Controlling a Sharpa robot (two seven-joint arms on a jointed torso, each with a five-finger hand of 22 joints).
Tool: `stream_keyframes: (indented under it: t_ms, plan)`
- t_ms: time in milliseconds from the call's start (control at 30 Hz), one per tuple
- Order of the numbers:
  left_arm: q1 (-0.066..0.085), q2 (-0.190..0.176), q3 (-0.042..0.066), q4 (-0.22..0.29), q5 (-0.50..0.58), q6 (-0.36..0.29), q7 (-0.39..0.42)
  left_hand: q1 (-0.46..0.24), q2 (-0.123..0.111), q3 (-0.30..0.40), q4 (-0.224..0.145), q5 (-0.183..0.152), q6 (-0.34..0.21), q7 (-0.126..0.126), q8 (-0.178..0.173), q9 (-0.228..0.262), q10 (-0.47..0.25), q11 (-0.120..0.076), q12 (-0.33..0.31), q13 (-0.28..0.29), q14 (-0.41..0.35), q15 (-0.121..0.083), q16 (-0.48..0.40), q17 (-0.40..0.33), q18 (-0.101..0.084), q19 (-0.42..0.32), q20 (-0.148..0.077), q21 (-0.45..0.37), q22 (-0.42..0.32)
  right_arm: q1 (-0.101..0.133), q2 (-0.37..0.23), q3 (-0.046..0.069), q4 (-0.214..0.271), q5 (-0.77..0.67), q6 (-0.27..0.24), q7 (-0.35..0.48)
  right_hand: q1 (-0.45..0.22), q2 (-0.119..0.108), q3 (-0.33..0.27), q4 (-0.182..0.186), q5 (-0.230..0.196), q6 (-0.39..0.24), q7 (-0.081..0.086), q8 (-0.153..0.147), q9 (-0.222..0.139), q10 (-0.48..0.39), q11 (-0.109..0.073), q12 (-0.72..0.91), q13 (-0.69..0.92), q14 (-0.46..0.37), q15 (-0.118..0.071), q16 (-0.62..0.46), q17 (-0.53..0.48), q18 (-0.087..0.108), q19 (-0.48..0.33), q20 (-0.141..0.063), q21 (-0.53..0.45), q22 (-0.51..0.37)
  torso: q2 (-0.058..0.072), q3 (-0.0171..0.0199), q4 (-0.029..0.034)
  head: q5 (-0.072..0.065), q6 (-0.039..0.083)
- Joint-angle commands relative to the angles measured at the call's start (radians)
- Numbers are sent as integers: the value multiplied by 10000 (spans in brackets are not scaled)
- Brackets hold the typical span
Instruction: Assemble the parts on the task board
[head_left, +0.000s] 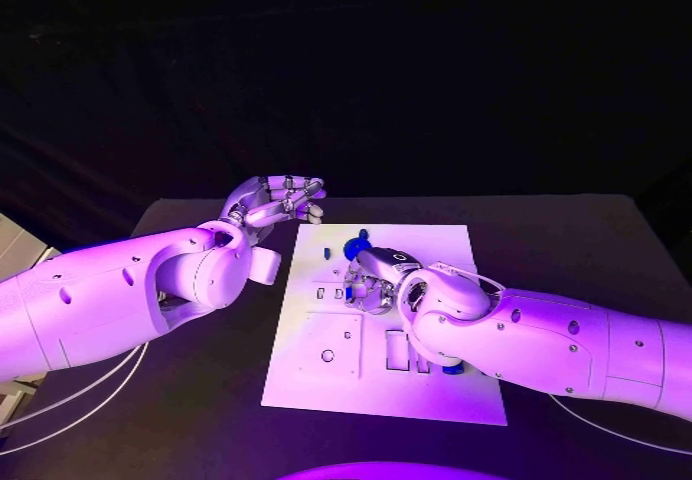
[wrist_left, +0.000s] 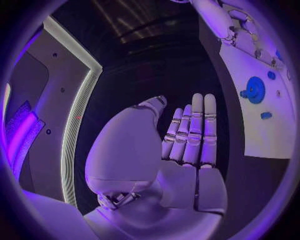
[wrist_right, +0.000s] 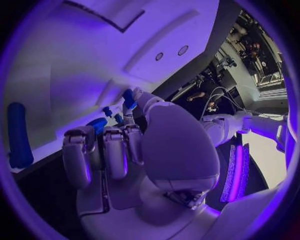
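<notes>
The white task board (head_left: 382, 380) lies in the middle of the black table. A round blue part (head_left: 356, 243) stands near its far edge, also in the left wrist view as the round blue part (wrist_left: 254, 90) with smaller blue parts (wrist_left: 266, 115) beside it. My right hand (head_left: 372, 280) hovers low over the board's middle with its fingers (wrist_right: 109, 150) curled; one fingertip reaches a small blue part (wrist_right: 128, 97), and whether it grips that part is hidden. My left hand (head_left: 274, 203) is raised off the board's far left corner, fingers (wrist_left: 194, 130) straight, holding nothing.
A long blue part (wrist_right: 19, 135) lies on the board (wrist_right: 75, 65) beside my right hand. Another blue part (head_left: 454, 368) peeks out under my right forearm. White cables (head_left: 87, 385) run over the table at the left. Slots and holes (head_left: 329, 355) mark the board's near half.
</notes>
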Motion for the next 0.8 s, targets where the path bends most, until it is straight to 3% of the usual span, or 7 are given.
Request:
stream_keyframes:
  t_ms: [33, 367, 533, 800]
  plan:
    - [9, 6, 7, 27, -33, 99, 56, 33, -79, 6, -64, -16, 39, 179, -10, 7, 53, -51, 36, 16, 21, -22, 47, 11, 139, -52, 9, 38, 10, -20, 23, -6, -35, -159, 139, -42, -65, 13, 31, 43, 8, 43, 24, 49, -7, 128, -12, 11, 1556, 931, 28, 6, 2083, -68, 1065, -5, 44, 2633, 0, -4, 3, 30, -38]
    - [8, -7, 8, 7, -33, 105, 63, 25, -86, 4, -62, -17, 42, 179, -8, 7, 57, -52, 35, 16, 23, -23, 53, 15, 138, -53, 7, 46, 14, -93, 133, -15, -117, -159, 62, -33, -92, -9, 29, 48, 8, 33, 26, 53, -8, 120, -11, -1, 1547, 929, 29, 2, 2074, -68, 1065, -4, 44, 2633, -2, 7, -14, 141, -90]
    - [8, -20, 8, 0, -33, 104, 62, 25, -86, 4, -62, -17, 42, 179, -8, 7, 57, -52, 35, 16, 23, -23, 53, 15, 138, -53, 7, 46, 14, -124, 156, -15, -146, -170, 59, -77, -92, -9, 29, 48, 8, 33, 26, 53, -8, 120, -11, -1, 1547, 929, 29, 2, 2074, -68, 1065, -4, 44, 2633, -3, 5, 3, 132, -106]
    - [8, -18, 8, -11, -32, 110, 56, 25, -86, 4, -62, -17, 42, 179, -8, 7, 57, -52, 35, 16, 23, -23, 53, 15, 138, -53, 7, 46, 14, -136, 172, -16, -160, -176, 156, -82, -201, -126, 23, 58, 8, -64, 53, 41, -22, 59, 8, -82, 1486, 922, 42, -12, 2047, -68, 1065, 6, 44, 2633, -4, 4, -25, 139, -109]
